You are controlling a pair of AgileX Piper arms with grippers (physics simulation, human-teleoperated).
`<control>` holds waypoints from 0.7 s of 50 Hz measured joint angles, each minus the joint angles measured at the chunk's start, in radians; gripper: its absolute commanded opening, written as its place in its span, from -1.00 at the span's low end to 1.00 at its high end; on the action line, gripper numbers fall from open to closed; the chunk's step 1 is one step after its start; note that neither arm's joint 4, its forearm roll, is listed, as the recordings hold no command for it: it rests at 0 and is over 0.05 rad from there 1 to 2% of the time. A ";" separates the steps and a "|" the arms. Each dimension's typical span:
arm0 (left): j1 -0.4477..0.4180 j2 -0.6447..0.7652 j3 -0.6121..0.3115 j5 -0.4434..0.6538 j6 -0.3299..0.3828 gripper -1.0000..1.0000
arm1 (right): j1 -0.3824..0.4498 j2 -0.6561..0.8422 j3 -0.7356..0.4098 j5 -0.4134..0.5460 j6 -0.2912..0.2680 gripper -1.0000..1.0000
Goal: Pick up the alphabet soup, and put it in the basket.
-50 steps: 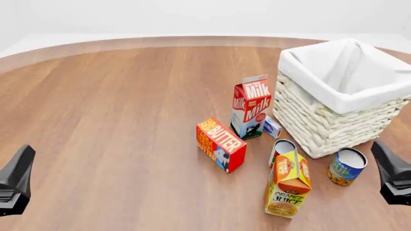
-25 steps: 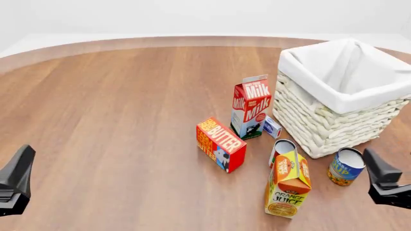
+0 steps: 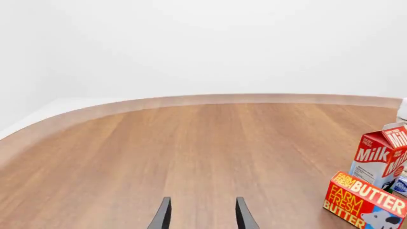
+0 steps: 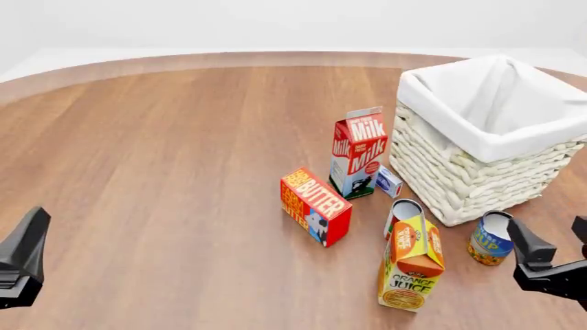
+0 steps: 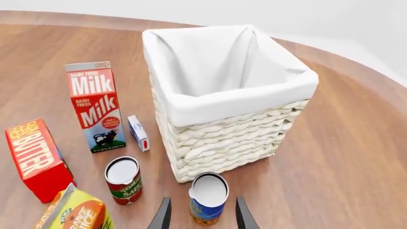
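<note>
The alphabet soup [image 4: 489,240] is a small blue and orange can with a silvery top. It stands upright on the table just in front of the basket [image 4: 458,180], a large white wicker basket with cloth lining. My right gripper [image 4: 546,232] is open and empty, on the near right side of the can. In the right wrist view the can [image 5: 208,198] stands just beyond the open right gripper [image 5: 202,213], in line with the gap between its fingers, with the basket [image 5: 219,143] behind it. My left gripper [image 4: 27,256] is open and empty at the near left, far from the can; it also shows in the left wrist view [image 3: 202,215].
An orange juice carton [image 4: 411,265] stands to the left of the soup, with a red-and-white can [image 4: 401,213] behind it. A milk carton [image 4: 359,151], a small blue-and-white box [image 4: 389,181] and a butter box [image 4: 315,206] sit left of the basket.
My right gripper has moved left and down, closer to the alphabet soup can. The left gripper and the objects have not moved.
</note>
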State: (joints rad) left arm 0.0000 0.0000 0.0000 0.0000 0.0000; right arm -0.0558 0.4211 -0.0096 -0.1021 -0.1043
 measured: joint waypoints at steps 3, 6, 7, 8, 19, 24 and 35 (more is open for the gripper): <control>0.000 0.000 0.000 0.000 0.000 1.00 | -0.004 0.016 0.002 -0.014 0.001 1.00; 0.000 0.000 0.000 0.000 0.000 1.00 | -0.007 0.034 0.004 -0.028 0.003 1.00; 0.000 0.000 0.000 0.000 0.000 1.00 | -0.008 0.041 0.005 -0.033 0.003 1.00; 0.000 0.000 0.000 0.000 0.000 1.00 | -0.009 0.048 0.005 -0.039 0.004 1.00; 0.000 0.000 0.000 0.000 0.000 1.00 | -0.019 0.134 0.008 -0.108 0.010 1.00; 0.000 0.000 0.000 0.000 0.000 1.00 | -0.022 0.175 0.009 -0.141 0.013 1.00; 0.000 0.000 0.000 0.000 0.000 1.00 | -0.028 0.272 0.009 -0.220 0.017 1.00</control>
State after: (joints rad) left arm 0.0000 0.0000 0.0000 0.0000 0.0000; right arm -0.0834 0.6927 -0.0004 -0.3220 -0.0874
